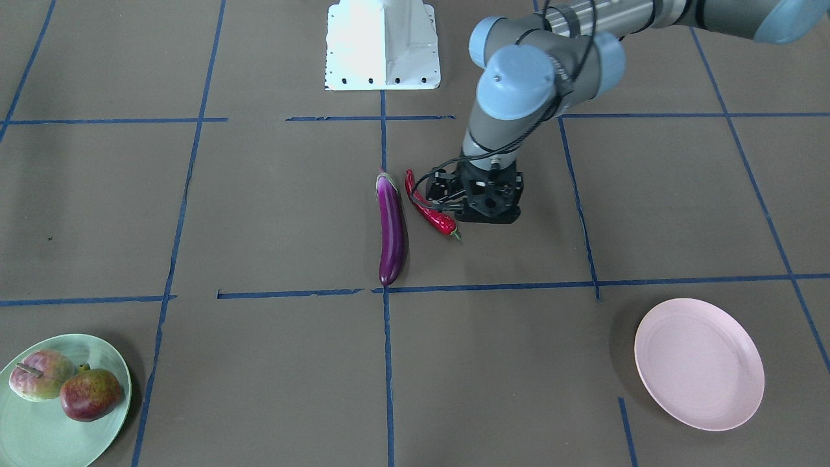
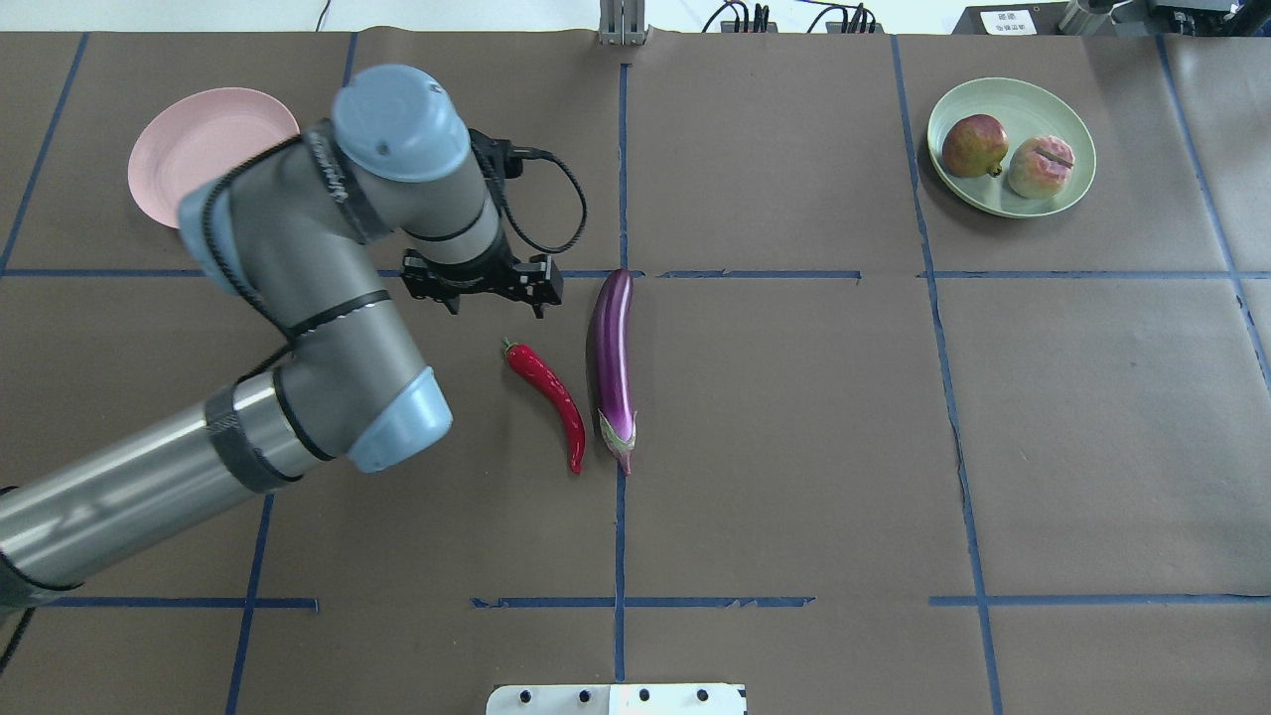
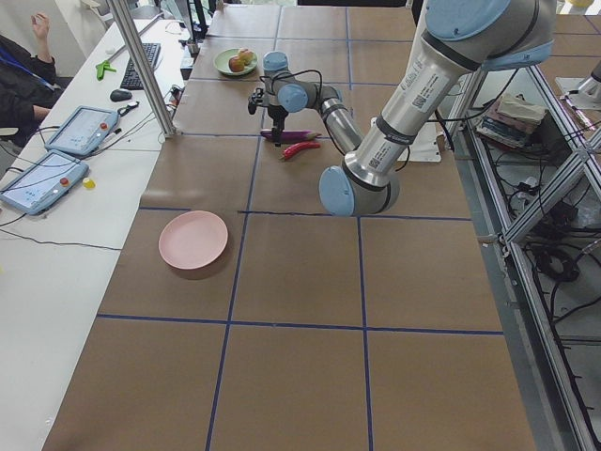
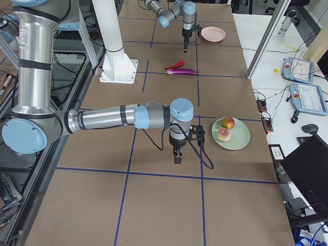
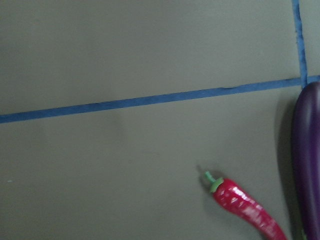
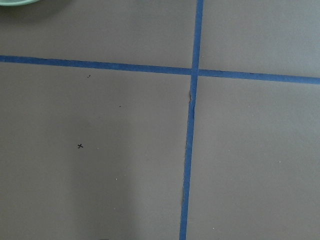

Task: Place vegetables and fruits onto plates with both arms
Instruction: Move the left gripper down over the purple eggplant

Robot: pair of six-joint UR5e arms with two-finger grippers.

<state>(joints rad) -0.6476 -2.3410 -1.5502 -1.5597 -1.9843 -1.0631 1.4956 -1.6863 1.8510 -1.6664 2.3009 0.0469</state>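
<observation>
Done: pomegranate [image 2: 974,145] and peach [image 2: 1041,167] lie on mint green plate [image 2: 1003,99], 1 o'clock | Remaining: red chili pepper [image 2: 549,392], eggplant [image 2: 614,348] on table [image 2: 794,447]; pink plate [image 2: 189,149] bare, 10 o'clock | my left gripper [image 2: 494,298] jaws spread, holding nothing, chili at its 5 o'clock | my right gripper [image 4: 177,156]: jaws, I cannot tell.

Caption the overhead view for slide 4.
Left gripper hovers near chili and eggplant; pomegranate, peach on green plate; pink plate empty.
</observation>
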